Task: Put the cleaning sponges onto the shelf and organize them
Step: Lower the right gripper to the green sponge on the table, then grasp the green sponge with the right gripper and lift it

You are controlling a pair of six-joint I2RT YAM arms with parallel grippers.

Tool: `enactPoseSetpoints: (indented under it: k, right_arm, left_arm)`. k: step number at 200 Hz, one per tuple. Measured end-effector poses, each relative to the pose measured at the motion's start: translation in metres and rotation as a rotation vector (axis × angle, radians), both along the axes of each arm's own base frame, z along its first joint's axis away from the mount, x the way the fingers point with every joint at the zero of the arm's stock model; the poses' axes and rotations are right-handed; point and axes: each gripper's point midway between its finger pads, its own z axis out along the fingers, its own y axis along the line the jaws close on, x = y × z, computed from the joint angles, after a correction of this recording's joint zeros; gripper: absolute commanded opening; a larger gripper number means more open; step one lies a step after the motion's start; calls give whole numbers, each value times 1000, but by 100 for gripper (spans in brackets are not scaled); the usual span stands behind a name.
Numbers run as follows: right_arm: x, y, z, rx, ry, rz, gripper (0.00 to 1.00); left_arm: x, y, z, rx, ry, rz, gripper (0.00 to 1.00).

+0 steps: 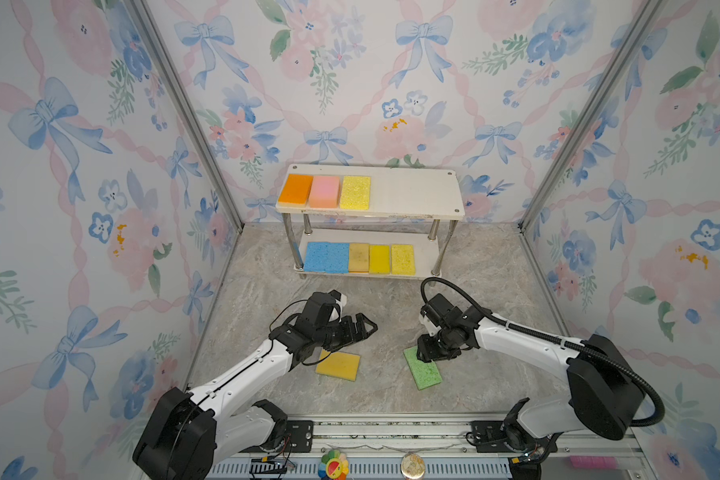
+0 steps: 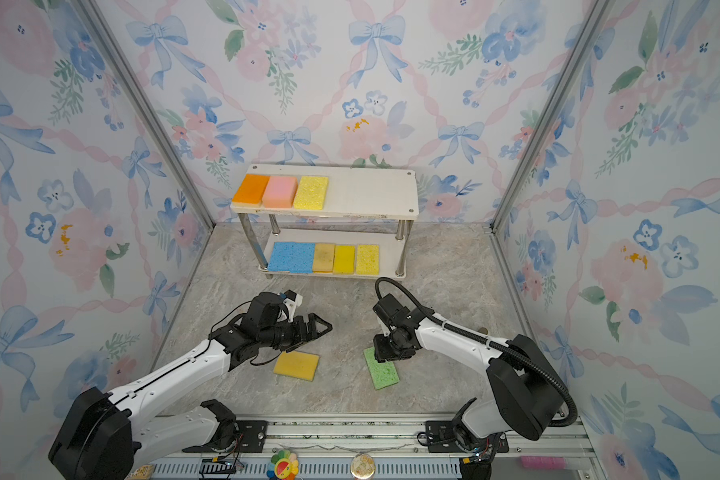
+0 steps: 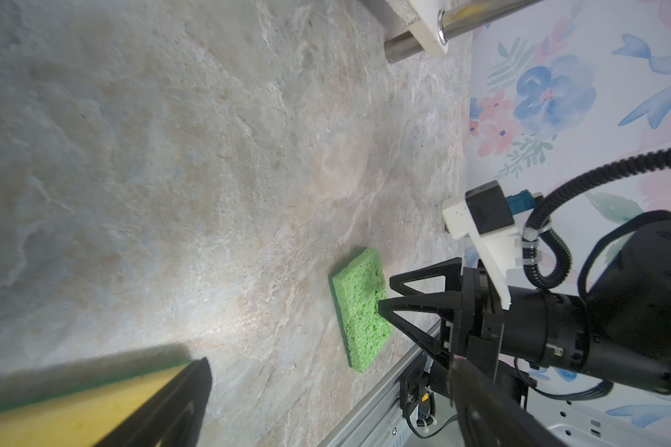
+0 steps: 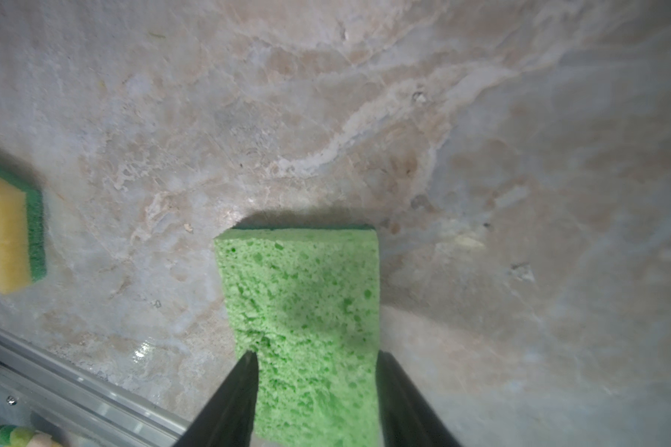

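Green porous sponge (image 4: pixel 299 286) below right hand (image 4: pixel 315 354), flat on marbled tabletop (image 4: pixel 481 154); left hand (image 1: pixel 362 326) wide-spread.

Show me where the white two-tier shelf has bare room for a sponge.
Top white board: bare right half, beyond the porous yellow rectangular sponge. Lower board: crowded, five sponges in a row; only a narrow strip at its right end.

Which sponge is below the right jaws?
The green sponge: jaws of the right gripper are part open above it. The yellow sponge lies free beside it; the rest are on the shelf.
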Motion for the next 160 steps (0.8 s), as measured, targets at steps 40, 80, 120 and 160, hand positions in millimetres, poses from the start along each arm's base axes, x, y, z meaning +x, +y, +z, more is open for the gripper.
enactPoseSetpoints:
  k: [40,80,120,160]
  right_arm:
    - [3,1,-5,-2,5,0,43]
    - [3,-1,-10,-1,3,-4,41]
    - [2,-5,-10,-10,-2,-16,42]
    - [5,-7,-5,-13,-29,-30,41]
  left_arm:
    - [-6,4,-7,1,18,11,98]
    - [-7,4,-4,-4,10,14,98]
    - [-7,5,-2,-8,5,14,98]
    - [-7,5,-1,-12,4,17,98]
